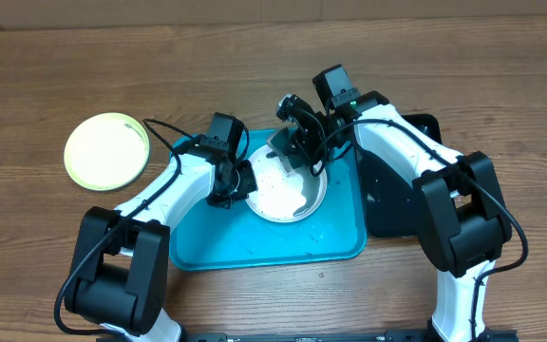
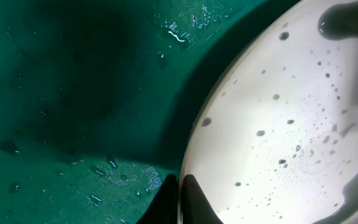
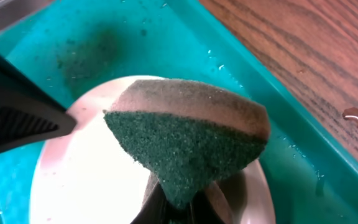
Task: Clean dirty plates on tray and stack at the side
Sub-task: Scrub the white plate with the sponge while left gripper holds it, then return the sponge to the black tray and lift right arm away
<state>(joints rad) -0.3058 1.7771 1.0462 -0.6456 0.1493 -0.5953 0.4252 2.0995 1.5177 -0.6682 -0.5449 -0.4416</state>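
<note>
**Overhead.** The blue tray (image 1: 254, 252) sat mid-table with its long axis running left to right. The white plate (image 1: 283, 190) lay inside it, in the far right part, and the two arms covered its far edge. The left gripper (image 1: 240, 182) was at the plate's left rim, but its jaws could not be made out from above. The right gripper (image 1: 297, 157) hung over the plate's far edge with a dark wedge in it, too small to name. The yellow-green plate (image 1: 107, 150) lay alone on the wooden table (image 1: 46, 76), left of the tray and well apart from it. A black tray (image 1: 387, 204) lay just beside the blue one on the right, largely hidden under the right arm.

**Left wrist.** The fingers (image 2: 194, 202) were closed on the white plate's rim, one on either side, with only their tips in view at the bottom edge. The plate surface carried dark specks and was cut off at the right and bottom. A blurred grey shape in the upper right corner could not be identified. The tray floor was wet, and shadowed at the upper left.

**Right wrist.** The wedge was a sponge (image 3: 185, 137), with its green scouring face toward the camera and a tan layer behind. It was clamped tight between fingers whose tips showed at the bottom edge. It sat over the white plate, but contact could not be told. The left gripper showed as a dark block cut off at the left edge. Water drops (image 3: 353, 117) lay on the table beyond the tray's rim.
</note>
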